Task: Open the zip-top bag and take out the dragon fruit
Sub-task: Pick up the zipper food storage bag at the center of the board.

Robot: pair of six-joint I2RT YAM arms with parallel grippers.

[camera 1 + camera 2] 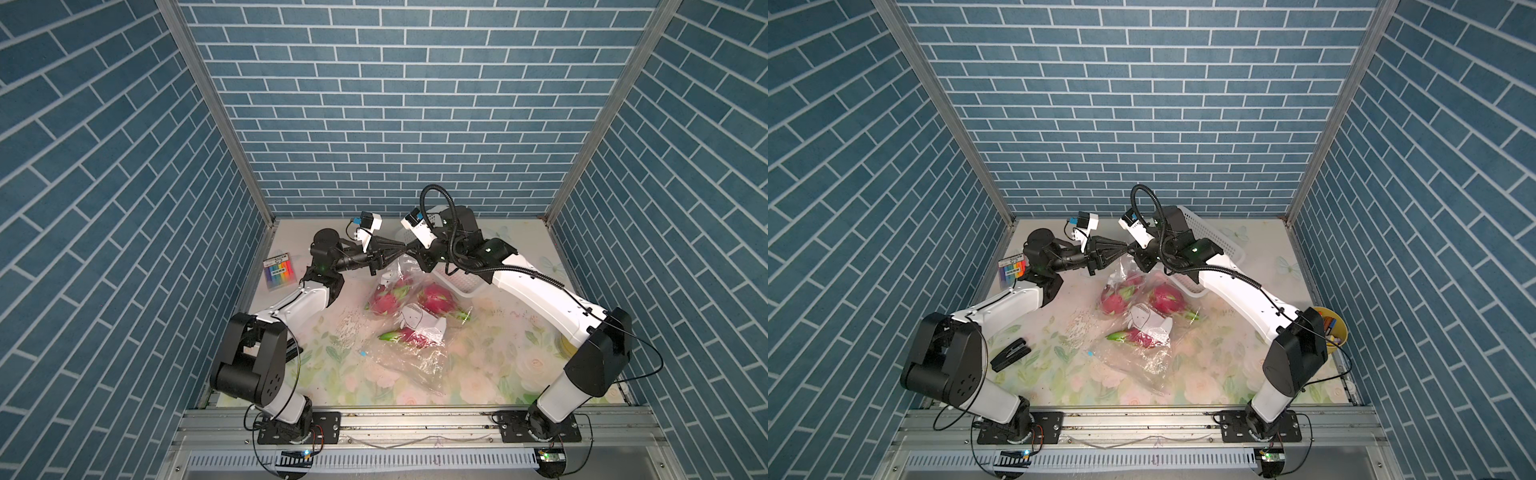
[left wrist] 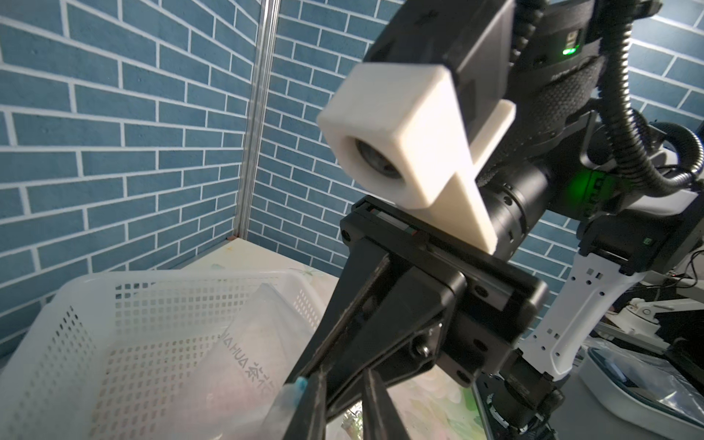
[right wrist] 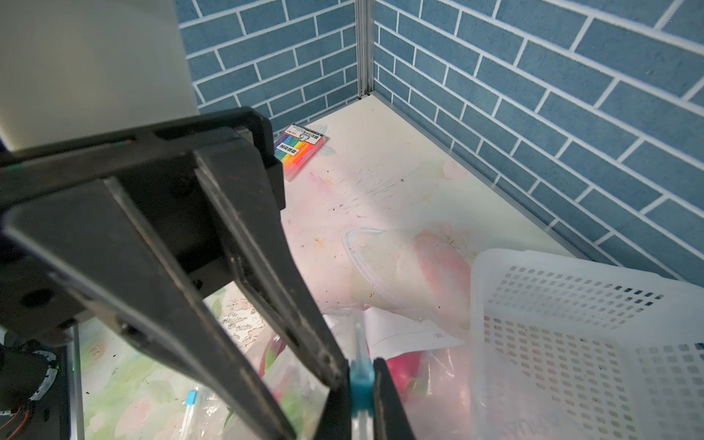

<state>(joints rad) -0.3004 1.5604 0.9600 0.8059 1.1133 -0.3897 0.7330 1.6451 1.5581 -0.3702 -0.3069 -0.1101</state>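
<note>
- Blue brick-pattern walls stand on three sides of the table (image 1: 498, 374), which has a pale cover with flowers
- Near the middle of the table lies the zip-top bag (image 1: 415, 361), made of clear film; its lower part is flat on the cover and its top end is pulled up toward the far side
- Inside the bag and another one are three pink dragon fruit (image 1: 436, 297), two side by side and one nearer to the front, with a white paper card (image 1: 411, 318) between them
- Both arms reach inward and meet tip to tip above the raised end of the bag
- The right gripper (image 3: 360, 381) has its jaws clamped on the blue slider (image 3: 360, 392) at the top edge of the bag
- The left gripper (image 1: 401, 249) touches the same edge; its wrist view shows a narrow gap between the fingertips (image 2: 318, 396), and I cannot tell if they pinch the film
- A white basket (image 1: 1214, 235) with many small holes stands at the far side, partly under the right arm
- A colourful pack (image 1: 279, 272) lies near the left wall
- A black stapler (image 1: 1011, 353) lies beside the left arm
- A yellow cup (image 1: 1335, 328) stands near the right wall
</note>
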